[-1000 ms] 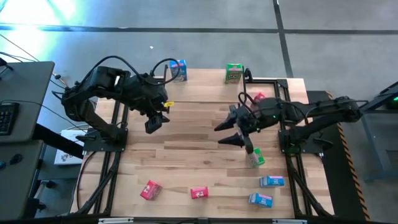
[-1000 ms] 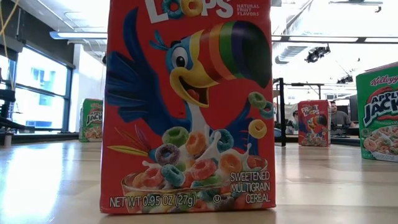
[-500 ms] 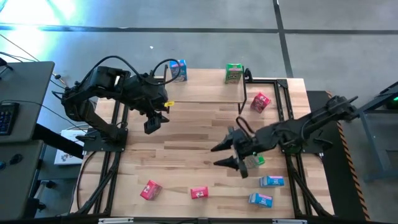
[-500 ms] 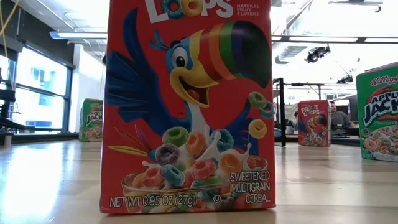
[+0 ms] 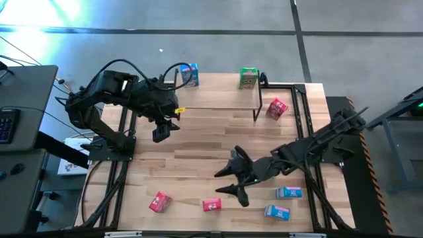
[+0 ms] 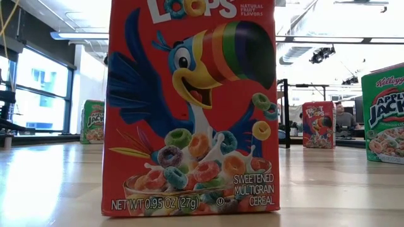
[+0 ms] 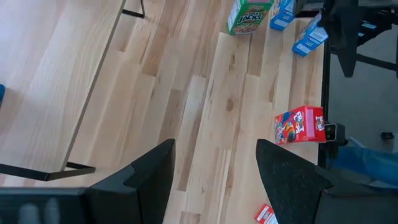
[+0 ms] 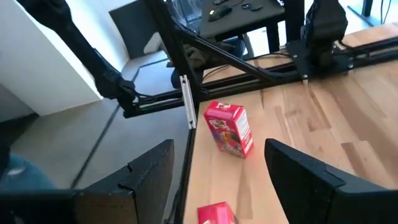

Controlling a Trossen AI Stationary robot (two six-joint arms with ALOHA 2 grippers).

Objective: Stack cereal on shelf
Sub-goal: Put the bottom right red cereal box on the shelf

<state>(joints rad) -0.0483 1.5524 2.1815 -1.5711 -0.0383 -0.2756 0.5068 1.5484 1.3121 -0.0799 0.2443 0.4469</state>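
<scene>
Reaching with fingers spread and empty, the right gripper [image 5: 227, 180] hangs just beside a pink-red box [image 5: 211, 205] on the tabletop. Left gripper [image 5: 161, 132] waits unclenched, near the shelf [image 5: 218, 99], which holds two cereal boxes; stacking appears under way.

Printed on tall red cardboard cereal box [image 6: 192, 107]: "LOOPS", "NATURAL FRUIT FLAVORS", "SWEETENED MULTIGRAIN CEREAL", "NET WT 0.95 OZ (27g)". On green cardboard box [image 6: 383, 113]: "Kellogg's", "APPLE JACKS", partly cut off.

Cereal boxes [image 5: 211, 205] scattered; shelf [image 5: 218, 97] holds two.
</scene>
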